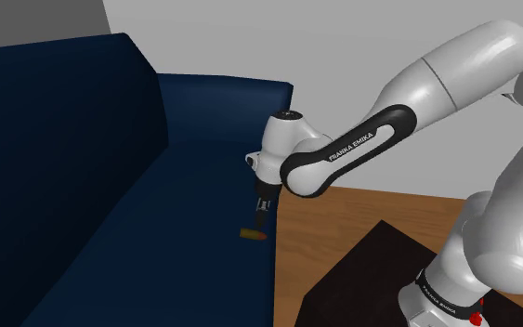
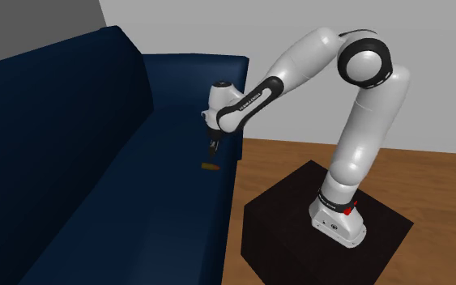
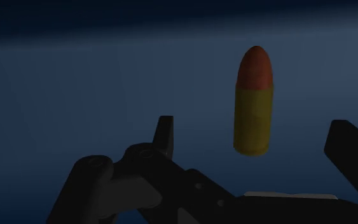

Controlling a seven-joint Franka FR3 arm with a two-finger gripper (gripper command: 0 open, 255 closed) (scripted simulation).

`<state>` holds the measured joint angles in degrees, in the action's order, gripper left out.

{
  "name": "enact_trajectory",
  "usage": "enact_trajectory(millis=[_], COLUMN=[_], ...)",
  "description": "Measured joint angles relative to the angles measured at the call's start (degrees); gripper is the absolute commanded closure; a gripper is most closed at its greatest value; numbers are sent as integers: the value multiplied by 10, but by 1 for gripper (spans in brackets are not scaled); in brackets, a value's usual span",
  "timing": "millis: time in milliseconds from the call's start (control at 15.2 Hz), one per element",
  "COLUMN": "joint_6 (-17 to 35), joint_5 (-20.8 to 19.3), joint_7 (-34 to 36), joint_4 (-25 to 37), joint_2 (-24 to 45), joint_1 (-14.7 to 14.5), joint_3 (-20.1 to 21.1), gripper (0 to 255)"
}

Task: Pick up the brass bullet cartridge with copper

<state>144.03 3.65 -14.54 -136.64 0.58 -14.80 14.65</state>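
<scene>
end effector (image 3: 257,130) over cartridge (image 3: 254,102) (on sofa (image 1: 111,186)); fingers (image 3: 165,130) apart

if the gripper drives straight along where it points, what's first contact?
Likely the dark blue sofa seat: the open gripper straddles the cartridge lying on it. Depth unclear.

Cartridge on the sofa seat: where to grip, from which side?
Grip the cartridge by its yellow case, mid-length, across its width, from straight above. It lies on its side on the sofa seat; the rounded reddish tip would likely slip. The open gripper hovers over it.
</scene>
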Motion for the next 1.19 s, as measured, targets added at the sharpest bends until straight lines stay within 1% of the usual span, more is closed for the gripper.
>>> enact_trajectory(millis=[132,660,726,1188], joint_6=[25,89,92,94], joint_5=[-11,-36,-37,-38], joint_7=[-1,12,13,15], joint_4=[13,9,9,10], joint_2=[38,98,101,99], joint_1=[-7,-16,-16,-18], joint_3=[6,4,4,4], gripper=[0,0,255,255])
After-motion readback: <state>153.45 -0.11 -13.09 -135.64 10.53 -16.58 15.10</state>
